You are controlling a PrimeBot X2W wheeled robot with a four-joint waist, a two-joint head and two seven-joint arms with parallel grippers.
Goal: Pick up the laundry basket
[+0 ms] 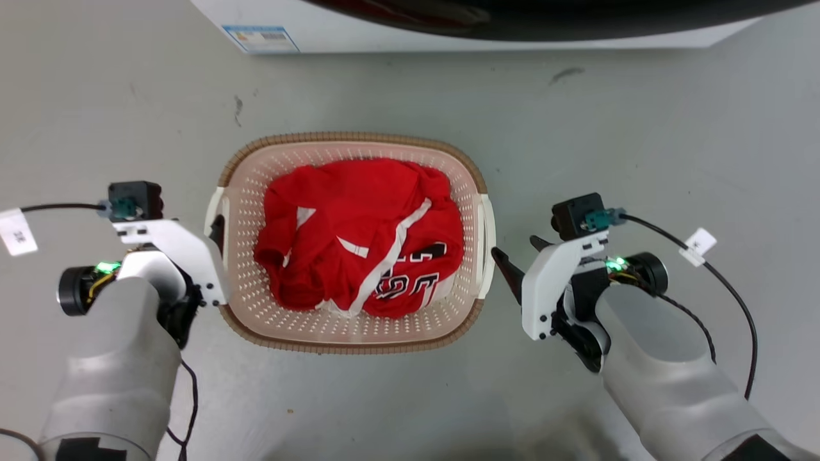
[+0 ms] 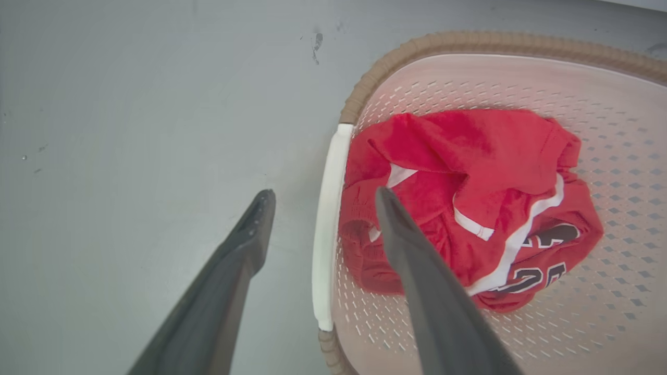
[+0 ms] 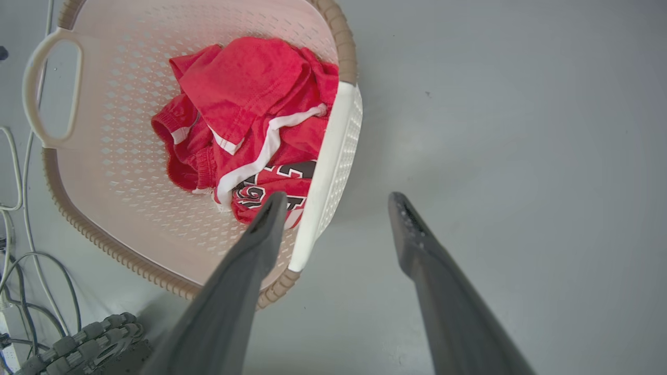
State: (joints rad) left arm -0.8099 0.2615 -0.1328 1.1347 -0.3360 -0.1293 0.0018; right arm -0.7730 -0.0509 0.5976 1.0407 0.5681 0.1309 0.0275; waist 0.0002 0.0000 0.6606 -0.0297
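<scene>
The laundry basket (image 1: 349,137), cream with a brown rim, sits on the grey floor and holds a crumpled red jersey (image 1: 359,237). My left gripper (image 1: 216,234) is open at the basket's left white handle (image 2: 328,224). In the left wrist view that handle lies between the fingers, one over the floor and one over the jersey (image 2: 469,182). My right gripper (image 1: 519,253) is open beside the right handle (image 1: 488,237). In the right wrist view the right gripper (image 3: 337,200) has one finger over the basket (image 3: 120,172) and one over the floor, with the handle (image 3: 325,172) just ahead.
A white washing machine (image 1: 448,25) with a dark door stands just beyond the basket. Loose cables (image 3: 15,208) and a grey ribbed part (image 3: 88,344) lie on the floor near the basket's far side in the right wrist view. Open grey floor surrounds the basket.
</scene>
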